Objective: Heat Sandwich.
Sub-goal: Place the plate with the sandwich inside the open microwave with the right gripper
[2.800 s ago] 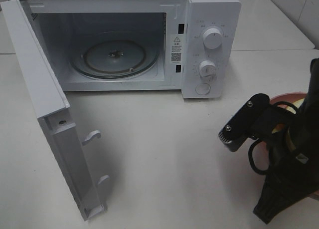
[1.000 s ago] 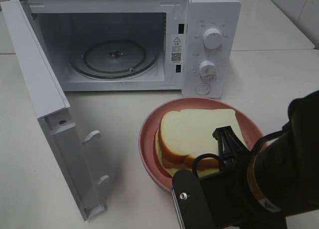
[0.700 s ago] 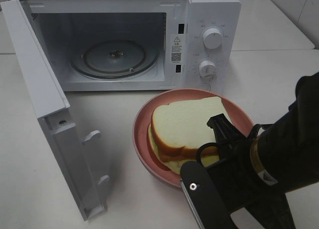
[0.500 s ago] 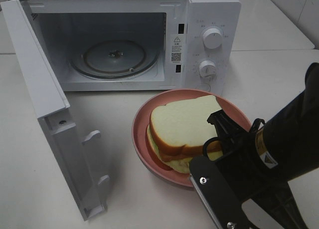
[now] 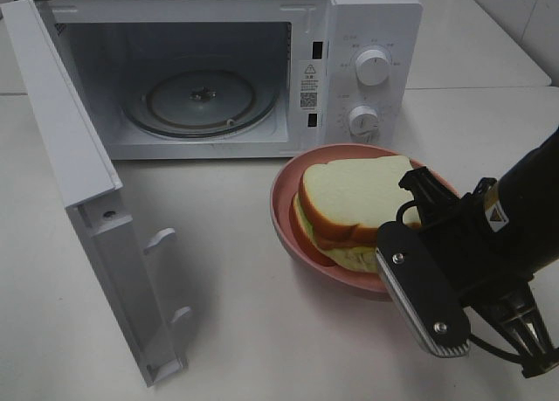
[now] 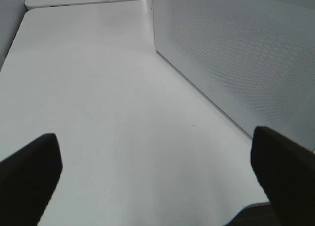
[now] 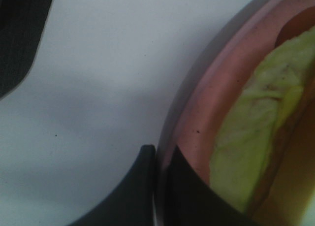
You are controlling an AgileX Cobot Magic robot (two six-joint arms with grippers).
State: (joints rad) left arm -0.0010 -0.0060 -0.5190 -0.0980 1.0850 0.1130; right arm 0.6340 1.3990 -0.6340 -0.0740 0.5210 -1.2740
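The sandwich [image 5: 354, 200], white slices with tan crusts and yellow-green filling, lay on the pink plate [image 5: 281, 210] before the microwave [image 5: 371, 25], right hand [image 7: 157, 184] clamped on the plate's rim, left hand [image 6: 157, 179] spread apart.

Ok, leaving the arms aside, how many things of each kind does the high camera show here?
microwave: 1
pink plate: 1
sandwich: 1
Total: 3
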